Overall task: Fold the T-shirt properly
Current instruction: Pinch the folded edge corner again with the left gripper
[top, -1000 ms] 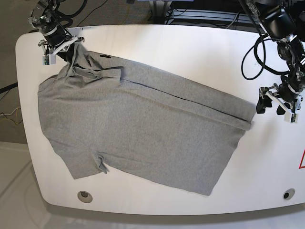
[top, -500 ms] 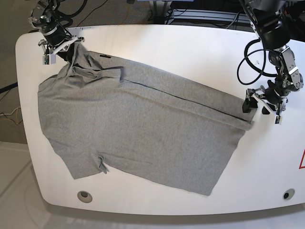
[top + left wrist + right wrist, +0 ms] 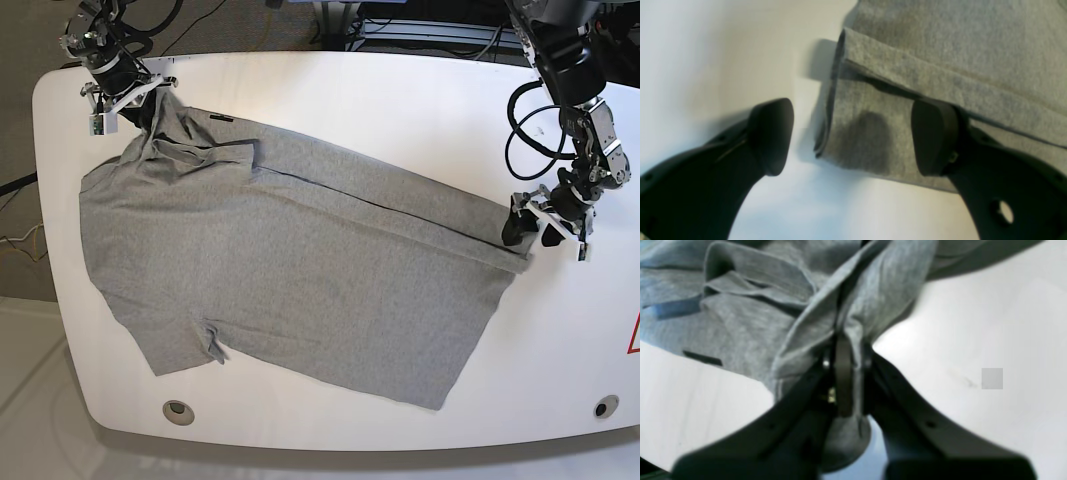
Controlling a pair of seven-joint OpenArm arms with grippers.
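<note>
The heather-grey T-shirt [image 3: 290,260] lies spread on the white table [image 3: 400,110], plain side up, with a long fold along its far edge. At the far left corner my right gripper [image 3: 125,105] is shut on a bunched, lifted piece of the shirt; the right wrist view shows cloth [image 3: 756,323] pinched in the right gripper [image 3: 843,373]. My left gripper [image 3: 545,232] stands open at the shirt's right corner. In the left wrist view the left gripper [image 3: 851,136] straddles the folded corner [image 3: 867,140]: one finger over cloth, the other over bare table.
A small black label [image 3: 220,119] shows on the shirt near the right gripper. Two round fittings [image 3: 178,410] [image 3: 601,407] sit near the table's front edge, and a red marking [image 3: 634,335] at its right edge. Cables [image 3: 525,120] hang by the left arm.
My left arm has moved left from the bare table to the shirt's right corner, its gripper staying open. The right gripper and the shirt have not moved.
</note>
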